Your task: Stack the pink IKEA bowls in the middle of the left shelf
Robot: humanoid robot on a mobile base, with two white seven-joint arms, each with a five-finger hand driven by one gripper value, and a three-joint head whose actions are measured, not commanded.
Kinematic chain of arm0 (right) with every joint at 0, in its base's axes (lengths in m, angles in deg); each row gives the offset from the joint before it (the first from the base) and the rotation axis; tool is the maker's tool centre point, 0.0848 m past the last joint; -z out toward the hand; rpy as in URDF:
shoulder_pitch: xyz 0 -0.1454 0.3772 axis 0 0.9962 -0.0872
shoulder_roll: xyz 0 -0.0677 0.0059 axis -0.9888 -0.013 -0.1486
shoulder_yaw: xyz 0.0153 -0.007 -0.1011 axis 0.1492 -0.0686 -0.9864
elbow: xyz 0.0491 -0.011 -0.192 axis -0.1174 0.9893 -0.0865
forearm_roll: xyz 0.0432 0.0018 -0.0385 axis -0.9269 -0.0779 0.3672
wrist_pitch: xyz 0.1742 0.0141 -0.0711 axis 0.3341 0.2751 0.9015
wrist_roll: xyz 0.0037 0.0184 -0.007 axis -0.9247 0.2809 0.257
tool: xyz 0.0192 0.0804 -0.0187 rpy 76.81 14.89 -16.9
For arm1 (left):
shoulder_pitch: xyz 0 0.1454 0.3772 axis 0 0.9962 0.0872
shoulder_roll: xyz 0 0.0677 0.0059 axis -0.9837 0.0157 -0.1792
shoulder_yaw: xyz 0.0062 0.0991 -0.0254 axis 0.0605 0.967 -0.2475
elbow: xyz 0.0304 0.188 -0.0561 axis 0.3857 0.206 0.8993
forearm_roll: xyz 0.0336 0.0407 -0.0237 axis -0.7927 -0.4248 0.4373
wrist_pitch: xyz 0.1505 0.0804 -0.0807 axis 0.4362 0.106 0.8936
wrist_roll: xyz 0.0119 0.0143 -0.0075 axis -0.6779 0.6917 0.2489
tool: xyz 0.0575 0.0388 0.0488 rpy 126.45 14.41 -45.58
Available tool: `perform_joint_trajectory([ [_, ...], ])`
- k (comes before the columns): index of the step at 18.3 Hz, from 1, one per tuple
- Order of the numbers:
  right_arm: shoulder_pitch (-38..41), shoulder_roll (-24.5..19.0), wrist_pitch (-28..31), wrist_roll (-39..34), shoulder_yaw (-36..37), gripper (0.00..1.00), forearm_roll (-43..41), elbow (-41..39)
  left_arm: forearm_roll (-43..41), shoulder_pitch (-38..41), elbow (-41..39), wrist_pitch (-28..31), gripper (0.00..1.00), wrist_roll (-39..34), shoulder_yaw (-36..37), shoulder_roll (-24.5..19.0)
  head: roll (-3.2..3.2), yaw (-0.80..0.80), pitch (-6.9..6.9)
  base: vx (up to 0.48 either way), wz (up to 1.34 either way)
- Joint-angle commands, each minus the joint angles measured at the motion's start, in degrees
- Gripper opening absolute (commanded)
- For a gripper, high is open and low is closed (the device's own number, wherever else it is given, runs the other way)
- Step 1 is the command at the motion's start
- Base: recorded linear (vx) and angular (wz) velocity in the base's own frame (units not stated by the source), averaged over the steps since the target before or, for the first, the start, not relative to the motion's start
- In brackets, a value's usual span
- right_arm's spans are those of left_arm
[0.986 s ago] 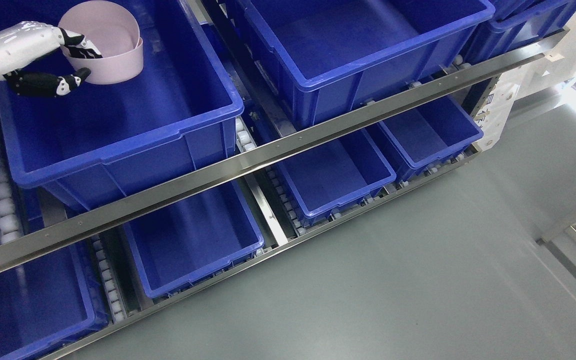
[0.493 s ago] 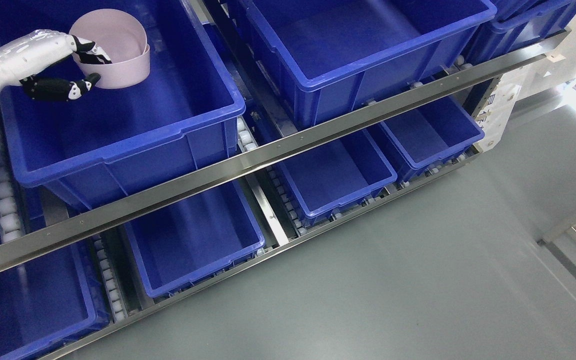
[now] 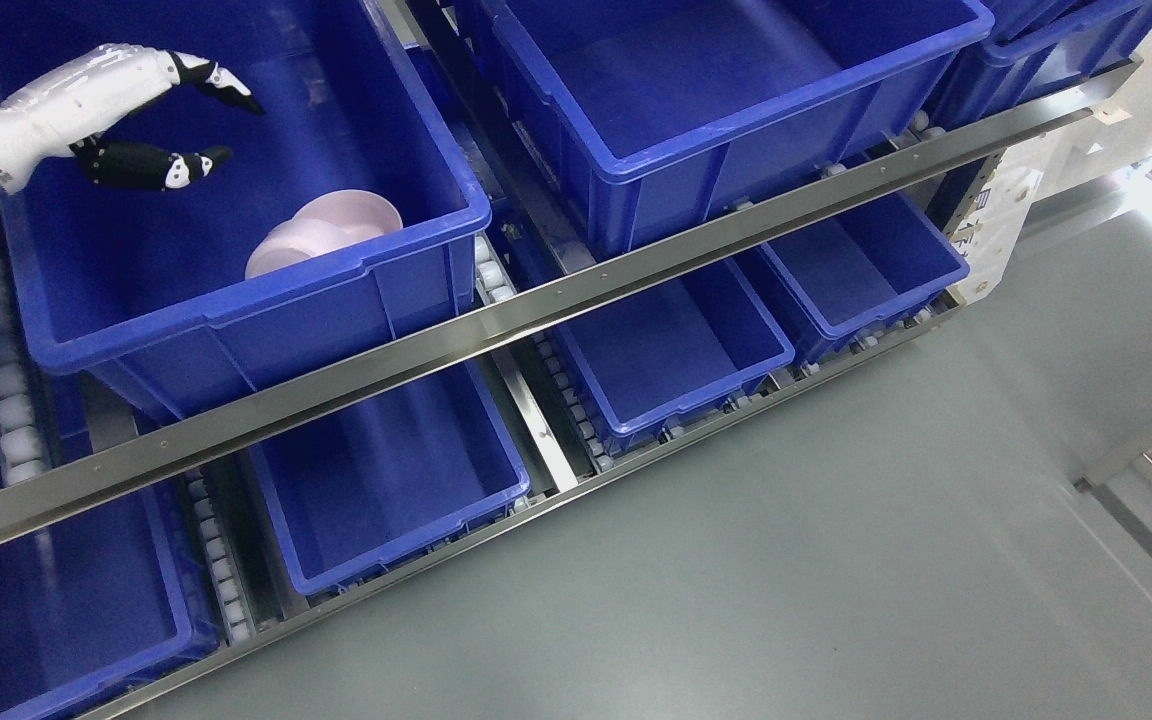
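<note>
Bowl (image 3: 321, 232) inside the upper-left bin (image 3: 236, 300), near its front wall, below the left hand (image 3: 151, 120).

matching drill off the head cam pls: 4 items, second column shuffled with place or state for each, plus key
Items:
1. left hand
2. pink bowls
3. steel rail
4. floor

Place or state:
A. grey, lower right of the picture
B. lying tipped inside the upper-left blue bin, near its front wall
C. open, fingers spread, holding nothing, above the bin
D. runs diagonally across the shelf front

Pairs: 1-C, 2-B, 3-D, 4-A
</note>
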Motion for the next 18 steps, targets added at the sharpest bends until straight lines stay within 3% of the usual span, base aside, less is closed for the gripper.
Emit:
perform_joint_trajectory([
  [1, 1.7, 1.0, -0.1, 0.0, 0.6, 1.0, -0.1, -1.9, 7.0, -2.6, -3.0, 0.7, 0.83, -7.7, -5.5, 18.1, 0.0, 0.0, 0.0, 0.0, 0.0],
  [3, 1.7, 1.0, -0.1, 0.0, 0.7, 1.0, -0.1, -1.9, 7.7, -2.4, -7.6, 1.0, 0.89, -14.0, -4.1, 24.3, 0.0, 0.0, 0.0, 0.0, 0.0],
  [5, 1.7, 1.0, 0.0, 0.0, 0.6, 1.0, -0.1, -1.9, 8.1, -2.6, -8.8, 1.5, 0.93, -15.1, 1.8, 24.3, 0.0, 0.0, 0.0, 0.0, 0.0],
  [6, 1.7, 1.0, 0.0, 0.0, 0.6, 1.0, -0.1, -1.9, 9.6, -2.8, -8.8, 2.1, 0.94, -17.1, 7.3, 24.3, 0.0, 0.0, 0.0, 0.0, 0.0],
  [10, 1.7, 1.0, 0.0, 0.0, 0.7, 1.0, -0.1, -1.9, 16.5, -3.5, -12.2, 8.5, 0.96, -38.5, 30.3, 24.3, 0.0, 0.0, 0.0, 0.0, 0.0],
  [11, 1.7, 1.0, 0.0, 0.0, 0.7, 1.0, -0.1, -1.9, 18.3, -3.4, -13.7, 9.0, 0.97, -40.9, 35.6, 24.3, 0.0, 0.0, 0.0, 0.0, 0.0],
  [15, 1.7, 1.0, 0.0, 0.0, 0.7, 1.0, -0.1, -1.9, 26.5, -2.5, -17.3, 9.8, 0.97, -40.9, 50.7, 24.3, 0.0, 0.0, 0.0, 0.006, 0.12],
  [18, 1.7, 1.0, 0.0, 0.0, 0.6, 1.0, -0.1, -1.9, 27.9, -0.4, -20.1, 9.8, 0.97, -40.8, 56.6, 24.3, 0.0, 0.0, 0.0, 0.076, 0.49],
])
